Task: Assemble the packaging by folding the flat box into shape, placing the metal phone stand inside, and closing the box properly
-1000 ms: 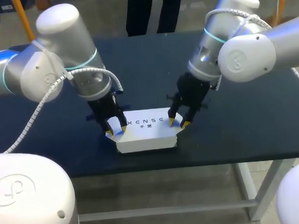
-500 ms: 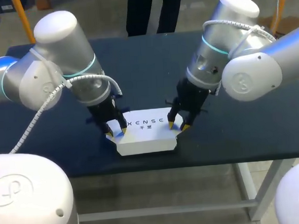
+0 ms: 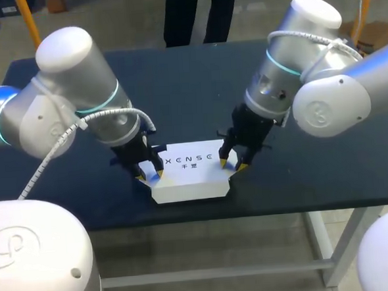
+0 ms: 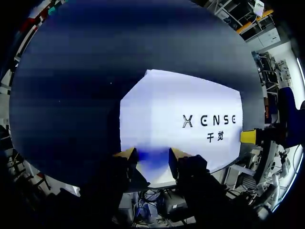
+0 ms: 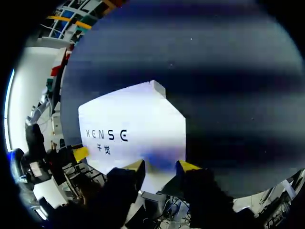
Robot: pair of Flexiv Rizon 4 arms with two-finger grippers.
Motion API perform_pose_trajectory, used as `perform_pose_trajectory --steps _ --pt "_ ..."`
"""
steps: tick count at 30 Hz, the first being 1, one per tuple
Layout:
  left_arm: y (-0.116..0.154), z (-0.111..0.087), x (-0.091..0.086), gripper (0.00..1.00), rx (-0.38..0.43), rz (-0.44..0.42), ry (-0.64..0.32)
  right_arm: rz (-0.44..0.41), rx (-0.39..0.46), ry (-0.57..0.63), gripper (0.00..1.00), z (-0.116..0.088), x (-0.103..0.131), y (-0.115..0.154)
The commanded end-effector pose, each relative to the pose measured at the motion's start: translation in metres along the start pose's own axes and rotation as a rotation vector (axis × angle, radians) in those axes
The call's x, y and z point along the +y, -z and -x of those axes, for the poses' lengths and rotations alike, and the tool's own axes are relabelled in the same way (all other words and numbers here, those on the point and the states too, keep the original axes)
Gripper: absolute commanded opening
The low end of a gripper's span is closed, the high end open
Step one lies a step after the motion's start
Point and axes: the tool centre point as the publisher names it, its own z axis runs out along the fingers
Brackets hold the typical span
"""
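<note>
The white box [image 3: 190, 172] lay folded into shape and closed on the dark counter [image 3: 190, 80], near its front edge, printed lid facing up. The left arm [image 3: 66, 100] came down to the box's left end and the right arm [image 3: 294, 67] to its right end, one set of jaws at each short side.

The left jaws stood open. In the left wrist view their yellow fingertips [image 4: 127, 153] sat apart at the near edge of the box [image 4: 190, 105], with only the white lid showing in the gap. One yellow tip of the other arm [image 4: 249, 137] showed at the far end.

The right jaws were open too, their fingertips [image 5: 188, 167] spread at the edge of the box [image 5: 138, 119] and clamping nothing. From above, both pairs of tips [image 3: 223, 162] seemed to rest on or just over the lid's end edges; whether they actually touched it could not be told.
</note>
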Motion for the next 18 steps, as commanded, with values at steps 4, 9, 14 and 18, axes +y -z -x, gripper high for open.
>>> perform_pose_trajectory --steps 4,9,14,18 --pt "-0.0072 0.0006 0.0011 0.44 0.000 -0.007 0.006 -0.040 0.068 0.001 0.53 0.0005 0.0048 0.0037" --pt "-0.0072 0.0006 0.0011 0.45 0.000 -0.007 0.006 -0.040 0.068 0.001 0.66 0.0005 0.0048 0.0037" --pt "-0.0072 0.0006 0.0011 0.41 0.000 -0.007 0.006 -0.040 0.068 0.001 0.58 0.0005 0.0048 0.0037" --pt "-0.0072 0.0006 0.0011 0.36 0.000 -0.007 0.006 -0.040 0.068 0.001 0.48 0.0005 0.0048 0.0037"
